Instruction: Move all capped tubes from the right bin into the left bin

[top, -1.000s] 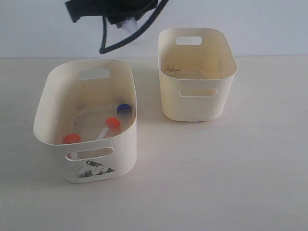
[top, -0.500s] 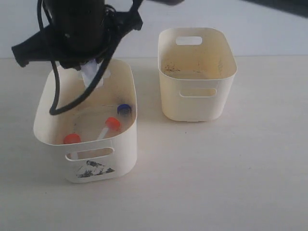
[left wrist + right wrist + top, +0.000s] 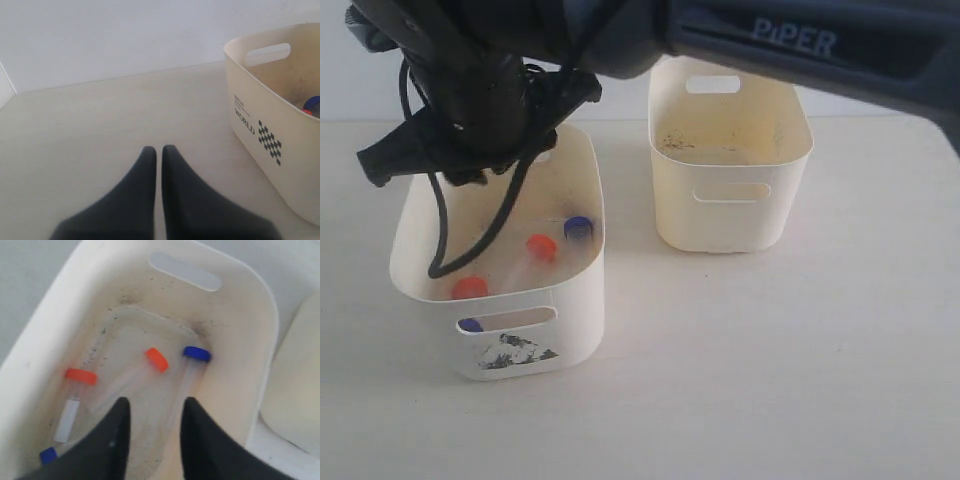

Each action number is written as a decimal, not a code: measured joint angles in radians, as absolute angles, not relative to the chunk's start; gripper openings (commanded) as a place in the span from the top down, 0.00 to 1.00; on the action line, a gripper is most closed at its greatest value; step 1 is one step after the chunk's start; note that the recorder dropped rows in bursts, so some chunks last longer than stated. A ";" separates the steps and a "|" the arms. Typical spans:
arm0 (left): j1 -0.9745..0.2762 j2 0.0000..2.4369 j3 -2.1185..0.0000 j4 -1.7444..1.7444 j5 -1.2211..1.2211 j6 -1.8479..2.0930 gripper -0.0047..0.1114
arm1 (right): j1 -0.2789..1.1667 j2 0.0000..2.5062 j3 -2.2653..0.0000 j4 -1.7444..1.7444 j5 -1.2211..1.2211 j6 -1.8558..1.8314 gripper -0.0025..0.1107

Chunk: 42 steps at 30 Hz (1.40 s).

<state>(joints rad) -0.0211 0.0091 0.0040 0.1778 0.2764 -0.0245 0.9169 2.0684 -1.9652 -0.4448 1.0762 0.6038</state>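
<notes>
Hovering above the left bin (image 3: 270,340), the right gripper (image 3: 155,407) is partly open and empty. Four tubes (image 3: 156,360) lie on the bin floor below it, one orange-capped between its fingers and the others to either side. The left gripper (image 3: 156,150) is pressed closed, empty, over the tabletop (image 3: 100,115).

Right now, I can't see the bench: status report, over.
Left gripper shut, low beside the left bin. Right gripper open above that bin. Four capped tubes lying in it; none seen in right bin. Black cable hangs into left bin.
</notes>
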 measured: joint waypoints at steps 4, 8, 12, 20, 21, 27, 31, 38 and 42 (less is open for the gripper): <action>-0.021 0.009 0.004 0.178 0.276 -0.024 0.92 | 0.917 1.999 -1.963 -0.568 1.175 0.654 0.98; -0.021 0.009 0.004 0.178 0.276 -0.024 0.92 | 0.917 1.939 -1.963 -0.603 1.212 0.658 0.98; -0.021 0.009 0.004 0.178 0.276 -0.024 0.92 | 0.917 1.893 -1.910 -0.558 1.214 0.577 0.98; -0.021 0.009 0.004 0.178 0.276 -0.024 0.92 | 0.917 1.711 -1.483 -0.482 1.161 0.606 0.98; -0.021 0.009 0.004 0.178 0.276 -0.024 0.92 | 0.917 1.703 -1.462 -0.482 1.183 0.608 0.98; -0.021 0.009 0.004 0.178 0.276 -0.024 0.92 | 0.917 1.701 -1.421 -0.478 1.217 0.617 0.98; -0.021 0.009 0.004 0.178 0.276 -0.024 0.92 | 0.917 1.701 -1.421 -0.478 1.204 0.620 0.98; -0.021 0.009 0.004 0.178 0.276 -0.024 0.92 | 0.917 1.679 -1.421 -0.483 1.168 0.578 0.98; -0.021 0.009 0.004 0.178 0.276 -0.024 0.92 | 0.917 1.580 -1.396 -0.491 1.008 0.580 0.98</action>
